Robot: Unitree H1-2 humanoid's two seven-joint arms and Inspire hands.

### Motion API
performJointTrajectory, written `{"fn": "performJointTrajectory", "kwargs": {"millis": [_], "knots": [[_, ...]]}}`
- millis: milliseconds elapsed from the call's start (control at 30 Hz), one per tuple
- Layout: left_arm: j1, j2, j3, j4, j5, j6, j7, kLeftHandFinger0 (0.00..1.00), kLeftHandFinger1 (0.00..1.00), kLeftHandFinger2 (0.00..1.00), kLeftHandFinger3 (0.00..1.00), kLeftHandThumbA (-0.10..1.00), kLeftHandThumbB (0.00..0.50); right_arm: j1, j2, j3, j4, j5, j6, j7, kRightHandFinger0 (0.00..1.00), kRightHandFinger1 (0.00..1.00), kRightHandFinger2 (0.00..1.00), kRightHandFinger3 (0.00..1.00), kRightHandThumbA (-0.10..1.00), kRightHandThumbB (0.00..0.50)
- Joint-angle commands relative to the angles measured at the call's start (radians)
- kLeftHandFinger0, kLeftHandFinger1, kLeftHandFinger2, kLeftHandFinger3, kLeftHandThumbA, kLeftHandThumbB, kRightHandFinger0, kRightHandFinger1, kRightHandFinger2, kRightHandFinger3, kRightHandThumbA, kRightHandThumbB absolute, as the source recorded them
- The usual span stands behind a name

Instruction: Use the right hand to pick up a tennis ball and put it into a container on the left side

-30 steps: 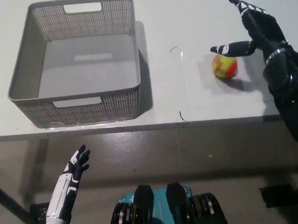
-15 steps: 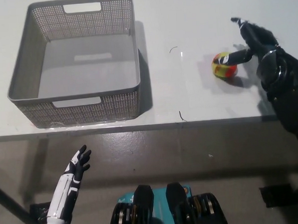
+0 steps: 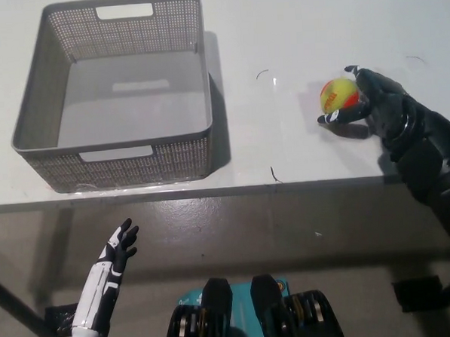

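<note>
A yellow and orange tennis ball (image 3: 338, 94) sits on the white table (image 3: 278, 30) at the right. My black right hand (image 3: 374, 104) wraps it from the right, with fingers over its far side and the thumb against its near side. The hand is shut on the ball, which looks to be still touching the table. The grey mesh basket (image 3: 112, 165) stands on the left of the table with nothing in it. My white left hand (image 3: 113, 260) hangs open at the lower left, below the table's front edge.
The table's front edge (image 3: 234, 189) runs across the middle of the view, with grey floor below it. Bare table lies between the basket and the ball, with small dark marks (image 3: 274, 173) on it.
My right hand has come down from above and behind the ball and closed its fingers round it. The ball has shifted only slightly. The left hand and the basket have not moved.
</note>
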Motion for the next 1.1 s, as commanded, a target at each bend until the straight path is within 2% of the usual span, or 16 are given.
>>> {"fn": "performJointTrajectory", "kwargs": {"millis": [0,367,400,433,467,500,533,567,633,667,733,833,867,900,967,1067], "knots": [[-0.005,0.008,-0.005,-0.011,0.007,-0.050,-0.002,1.00,1.00,1.00,1.00,1.00,0.062,-0.083,-0.005,0.003,0.024,0.032,-0.062,-0.056,1.00,1.00,1.00,1.00,1.00,0.458],[-0.011,0.007,-0.003,-0.011,0.007,-0.054,-0.001,1.00,1.00,1.00,1.00,1.00,0.067,-0.089,-0.009,-0.002,0.069,0.056,-0.111,-0.111,1.00,1.00,1.00,1.00,1.00,0.466],[-0.011,0.008,-0.004,-0.012,0.003,-0.051,-0.004,1.00,1.00,1.00,1.00,1.00,0.067,-0.086,-0.009,-0.010,0.069,0.066,-0.126,-0.129,1.00,1.00,1.00,1.00,1.00,0.457],[-0.011,0.007,-0.003,-0.012,0.004,-0.048,-0.003,1.00,1.00,1.00,1.00,1.00,0.077,-0.078,-0.005,-0.039,0.064,0.093,-0.152,-0.177,1.00,1.00,1.00,1.00,1.00,0.424],[-0.014,0.006,-0.004,-0.012,0.005,-0.045,-0.003,1.00,1.00,1.00,1.00,1.00,0.079,-0.071,-0.003,-0.069,0.062,0.122,-0.191,-0.217,1.00,1.00,1.00,1.00,0.92,0.343],[-0.015,0.006,-0.005,-0.012,0.004,-0.046,-0.004,1.00,1.00,1.00,1.00,1.00,0.080,-0.063,0.002,-0.115,0.063,0.167,-0.249,-0.249,0.52,0.56,0.61,0.71,0.73,0.223],[-0.014,0.006,-0.004,-0.011,0.003,-0.046,-0.004,1.00,1.00,1.00,1.00,1.00,0.088,-0.056,0.007,-0.154,0.057,0.206,-0.294,-0.253,0.25,0.28,0.31,0.43,0.68,0.082],[-0.015,0.006,-0.003,-0.009,0.002,-0.045,-0.004,1.00,1.00,1.00,1.00,1.00,0.090,-0.054,0.009,-0.166,0.054,0.211,-0.311,-0.257,0.01,0.05,0.09,0.20,0.63,0.037],[-0.018,0.005,-0.003,-0.007,0.004,-0.045,-0.003,1.00,1.00,1.00,1.00,1.00,0.086,-0.055,0.012,-0.184,0.052,0.218,-0.320,-0.255,0.00,0.00,0.00,0.05,0.64,0.000],[-0.022,0.005,-0.004,-0.007,0.003,-0.045,-0.004,1.00,1.00,1.00,1.00,1.00,0.080,-0.058,0.013,-0.199,0.056,0.232,-0.333,-0.249,0.00,0.00,0.00,0.01,0.66,0.000],[-0.021,0.006,-0.004,-0.010,0.006,-0.040,-0.003,1.00,1.00,1.00,1.00,1.00,0.087,-0.057,0.014,-0.218,0.057,0.245,-0.355,-0.240,0.00,0.00,0.01,0.01,0.68,0.000],[-0.025,0.006,-0.004,-0.015,0.007,-0.033,-0.004,1.00,1.00,1.00,1.00,1.00,0.098,-0.057,0.012,-0.228,0.061,0.250,-0.379,-0.236,0.00,0.10,0.24,0.06,0.70,0.000],[-0.025,0.008,-0.005,-0.015,0.011,-0.033,-0.004,1.00,1.00,1.00,1.00,1.00,0.101,-0.055,0.012,-0.227,0.059,0.251,-0.386,-0.238,0.00,0.16,0.36,0.09,0.70,0.000],[-0.026,0.008,-0.005,-0.014,0.013,-0.033,-0.003,1.00,1.00,1.00,1.00,1.00,0.104,-0.055,0.010,-0.226,0.060,0.253,-0.391,-0.238,0.01,0.20,0.43,0.12,0.70,0.000],[-0.027,0.005,-0.004,-0.016,0.009,-0.030,-0.002,1.00,1.00,1.00,1.00,1.00,0.108,-0.056,0.010,-0.220,0.065,0.254,-0.392,-0.248,0.00,0.20,0.48,0.14,0.70,0.000],[-0.040,0.008,-0.003,-0.010,0.008,-0.034,-0.004,1.00,1.00,1.00,1.00,1.00,0.108,-0.063,0.006,-0.221,0.071,0.265,-0.400,-0.260,0.00,0.20,0.49,0.14,0.69,0.000]]}}
